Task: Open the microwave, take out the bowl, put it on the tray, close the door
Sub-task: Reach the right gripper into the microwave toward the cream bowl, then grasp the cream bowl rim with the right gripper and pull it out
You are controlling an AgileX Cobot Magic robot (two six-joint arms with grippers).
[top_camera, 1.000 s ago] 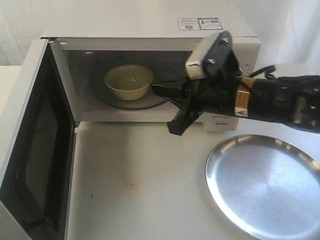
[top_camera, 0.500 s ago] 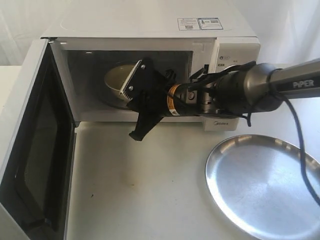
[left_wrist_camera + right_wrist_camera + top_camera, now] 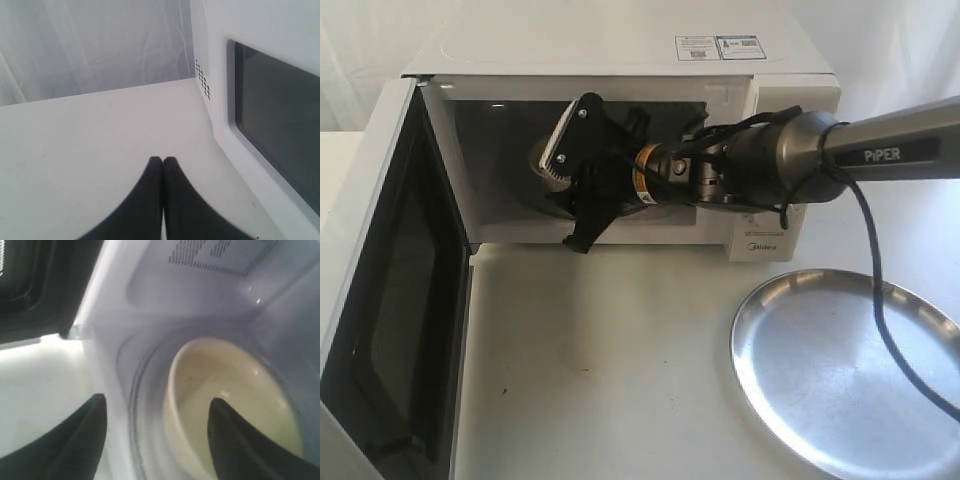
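The white microwave [image 3: 620,50] stands at the back with its door [image 3: 375,290] swung wide open to the left. Inside on the glass turntable sits the cream bowl [image 3: 235,405], mostly hidden behind my right wrist in the exterior view, with only a sliver of the bowl [image 3: 537,160] showing. My right gripper [image 3: 157,405] is open inside the cavity mouth, one finger over the bowl's hollow and the other outside its near rim. In the exterior view the right gripper [image 3: 570,205] covers the bowl. The silver tray [image 3: 850,370] lies at front right. My left gripper [image 3: 163,160] is shut and holds nothing.
The open door's outer face with its dark window [image 3: 280,115] stands close beside my left gripper over the white tabletop [image 3: 90,140]. The right arm [image 3: 840,160] stretches across in front of the microwave's knob panel. White curtain hangs behind.
My right arm has swung left and pushed into the microwave cavity. It now covers the bowl that showed fully a second ago. Door and tray have not moved.
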